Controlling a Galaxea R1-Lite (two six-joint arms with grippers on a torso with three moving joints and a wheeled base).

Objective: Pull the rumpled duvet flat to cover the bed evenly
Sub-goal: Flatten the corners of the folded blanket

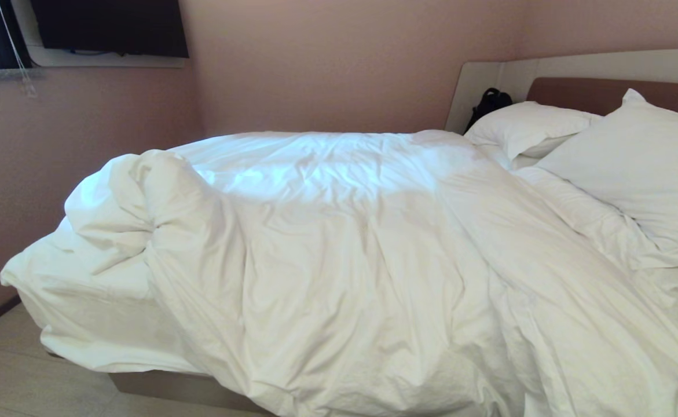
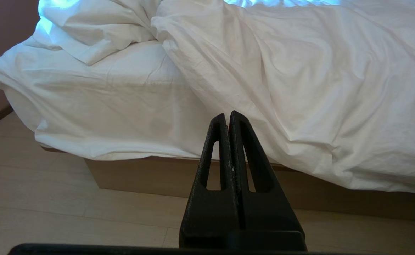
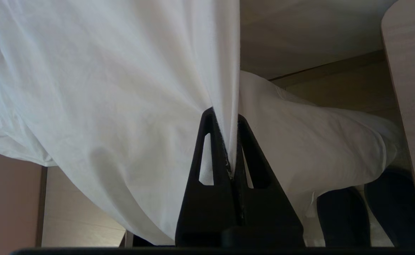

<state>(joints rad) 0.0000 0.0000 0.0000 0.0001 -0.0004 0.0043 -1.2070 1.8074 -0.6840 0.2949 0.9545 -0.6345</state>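
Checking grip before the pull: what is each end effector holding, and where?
Right end effector pinches the duvet at its edge. Left end effector is shut, empty.

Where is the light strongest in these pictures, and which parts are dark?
Head view: a bluish-white bright patch lies on the far top of the duvet, washing out its folds. Left wrist view: the same glare shows along the upper edge. Right wrist view: the hanging cloth is dimmer, the background shadowed.

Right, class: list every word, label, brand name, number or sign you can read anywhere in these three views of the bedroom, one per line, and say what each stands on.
None: no readable text in any view.
The duvet, the pillows, the headboard and the dark screen on the wall are all plain.
The left gripper and right gripper carry no markings.
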